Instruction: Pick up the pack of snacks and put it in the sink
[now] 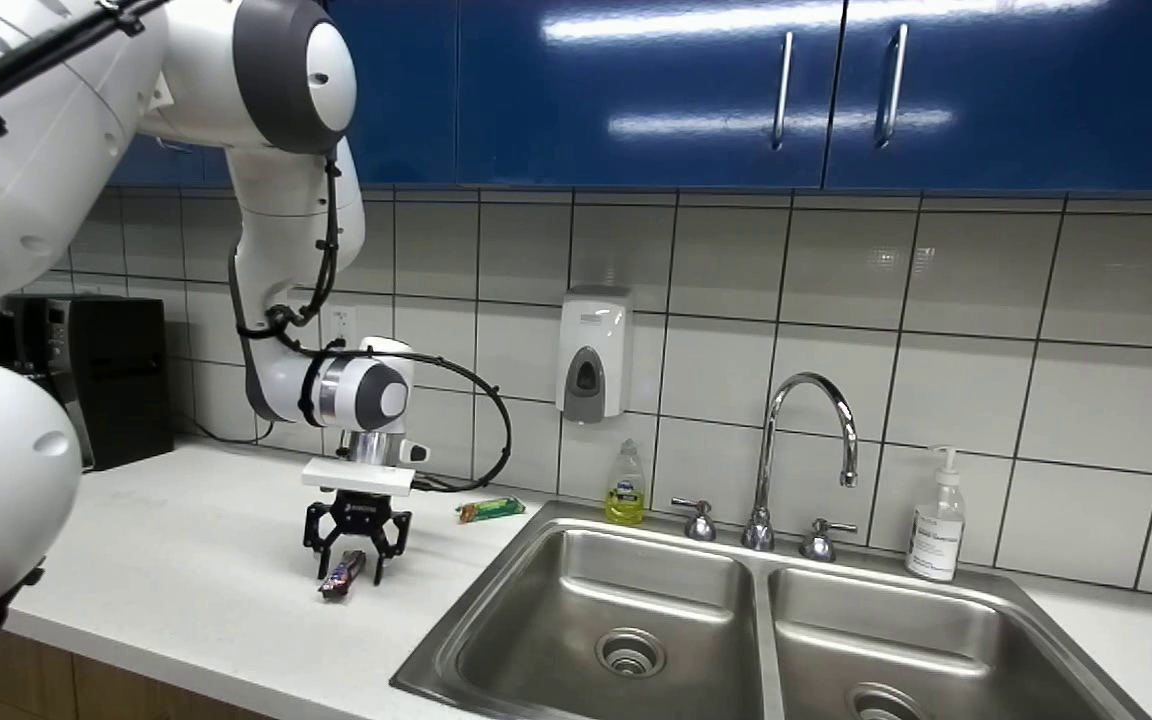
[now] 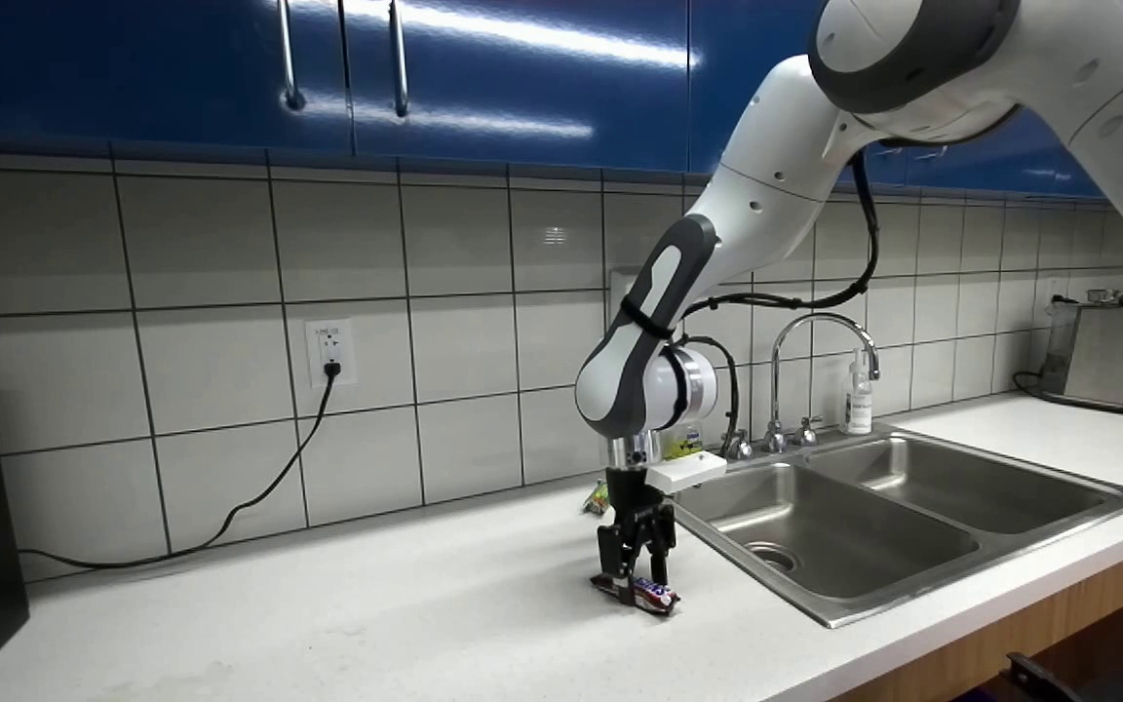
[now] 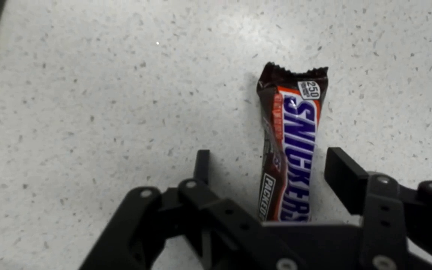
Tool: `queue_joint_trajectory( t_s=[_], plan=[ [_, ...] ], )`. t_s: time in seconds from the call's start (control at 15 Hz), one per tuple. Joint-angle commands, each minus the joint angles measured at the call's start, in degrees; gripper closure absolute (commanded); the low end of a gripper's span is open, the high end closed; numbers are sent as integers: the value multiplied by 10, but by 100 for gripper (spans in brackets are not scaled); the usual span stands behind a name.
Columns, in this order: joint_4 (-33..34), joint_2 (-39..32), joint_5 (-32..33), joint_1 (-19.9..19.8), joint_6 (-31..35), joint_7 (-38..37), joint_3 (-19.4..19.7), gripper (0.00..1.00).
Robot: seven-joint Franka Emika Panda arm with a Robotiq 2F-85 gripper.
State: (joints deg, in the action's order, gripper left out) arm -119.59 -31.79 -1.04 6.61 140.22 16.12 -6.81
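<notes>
1. Gripper [image 1: 350, 577], one, black. Set low over the table [image 1: 186, 560], left of centre in the lower half of the frame in an exterior view. Fingers spread wide; nothing held.

2. Candy bar [image 3: 291, 150], one, in a dark wrapper with red, white and purple print. Laid flat on the table, right of centre in the wrist view; its lower end is hidden by the gripper.

3. Long axis: run nearly straight from top to bottom of the wrist view, with a slight lean. The fingers are faced left to right, so the candy bar is lain across the line of closing, its narrow width offered to them.

4. Offset: placed between the fingers, not centred. It is found just beside the finger [image 3: 345, 180] at the right of the frame; a broader strip of bare table is left toward the opposite finger [image 3: 202, 165]. Neither is seen touching it.

5. Sink [image 1: 765, 640], steel, two basins, lower right of the frame in an exterior view. Located to the right of the candy bar in both exterior views.

6. Judgement: closing is called for, with little or no turn needed. First contact is expected on the nearer finger, and the candy bar may be nudged sideways. Clearance of the fingertips from the table is small.
</notes>
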Motion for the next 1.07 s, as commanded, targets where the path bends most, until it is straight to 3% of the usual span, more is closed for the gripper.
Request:
queue_joint_trajectory(
  t_s=[0.0,0.4,1.0],
  plan=[
    [13,-3,17,-3,-23,-20,-1,51],
    [21,-3,24,-3,-34,-26,4,97],
    [6,30,23,0,-42,-55,6,96]
  ],
)
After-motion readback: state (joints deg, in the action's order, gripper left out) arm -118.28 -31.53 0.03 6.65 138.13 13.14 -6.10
